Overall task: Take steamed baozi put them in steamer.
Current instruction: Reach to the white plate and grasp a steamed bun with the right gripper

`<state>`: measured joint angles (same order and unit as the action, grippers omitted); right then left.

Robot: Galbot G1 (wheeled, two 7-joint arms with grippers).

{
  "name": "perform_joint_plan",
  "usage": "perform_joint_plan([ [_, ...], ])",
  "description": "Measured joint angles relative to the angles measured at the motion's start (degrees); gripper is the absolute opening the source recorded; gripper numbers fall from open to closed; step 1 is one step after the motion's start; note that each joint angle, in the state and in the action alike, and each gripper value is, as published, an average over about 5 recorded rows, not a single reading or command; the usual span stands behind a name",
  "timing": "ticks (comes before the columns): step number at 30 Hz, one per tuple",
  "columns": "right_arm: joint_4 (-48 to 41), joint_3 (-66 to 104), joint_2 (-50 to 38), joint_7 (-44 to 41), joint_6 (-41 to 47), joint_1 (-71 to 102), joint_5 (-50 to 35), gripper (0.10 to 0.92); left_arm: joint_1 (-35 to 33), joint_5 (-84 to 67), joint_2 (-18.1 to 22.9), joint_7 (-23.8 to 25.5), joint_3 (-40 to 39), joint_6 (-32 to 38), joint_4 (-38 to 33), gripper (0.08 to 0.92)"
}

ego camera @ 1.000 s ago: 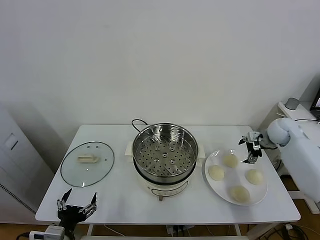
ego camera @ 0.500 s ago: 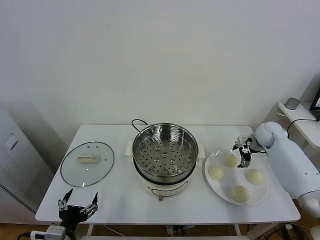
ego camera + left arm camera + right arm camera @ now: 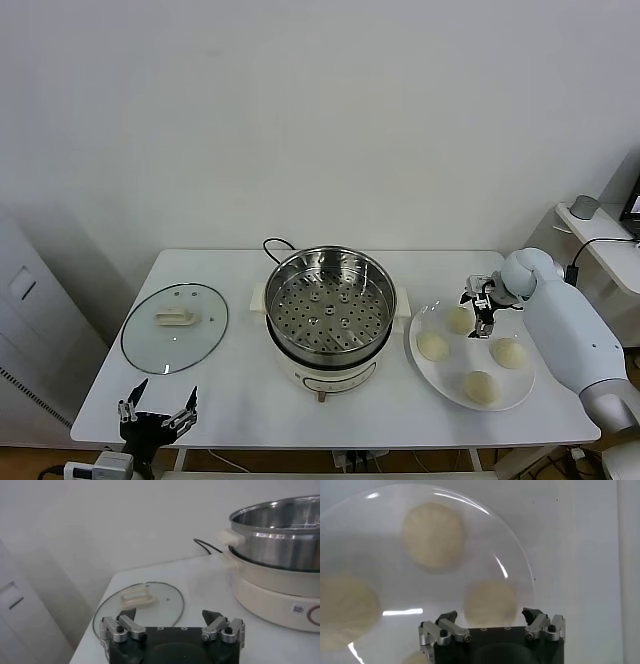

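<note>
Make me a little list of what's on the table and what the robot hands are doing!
buns: four baozi on a white plate
steamer: mid-table, nothing in it
lid: glass, flat on the table, to the steamer's left
right gripper: open, over the far bun, holding nothing
left gripper: open, at the table's near left edge

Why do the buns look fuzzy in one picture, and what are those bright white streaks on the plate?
In the right wrist view the steamed baozi sit close beyond the right gripper and are out of focus; the streaks are light glinting off the glossy plate. In the head view the same buns look sharp, and the steamer shines too.
</note>
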<state>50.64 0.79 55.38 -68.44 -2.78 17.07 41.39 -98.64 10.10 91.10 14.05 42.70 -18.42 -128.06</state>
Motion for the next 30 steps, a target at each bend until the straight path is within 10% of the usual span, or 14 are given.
perform_joint_plan([
  [15, -2.31, 0.15, 1.13, 0.35, -0.03, -0.53, 0.47, 0.814, 0.13, 0.11, 0.05, -0.02, -0.20, 0.05, 0.42, 0.823],
  [30, -3.15, -0.30, 0.70, -0.46, 0.18, -1.91, -0.85, 0.479, 0.53, 0.24, 0.05, -0.04, -0.40, 0.10, 0.76, 0.823],
])
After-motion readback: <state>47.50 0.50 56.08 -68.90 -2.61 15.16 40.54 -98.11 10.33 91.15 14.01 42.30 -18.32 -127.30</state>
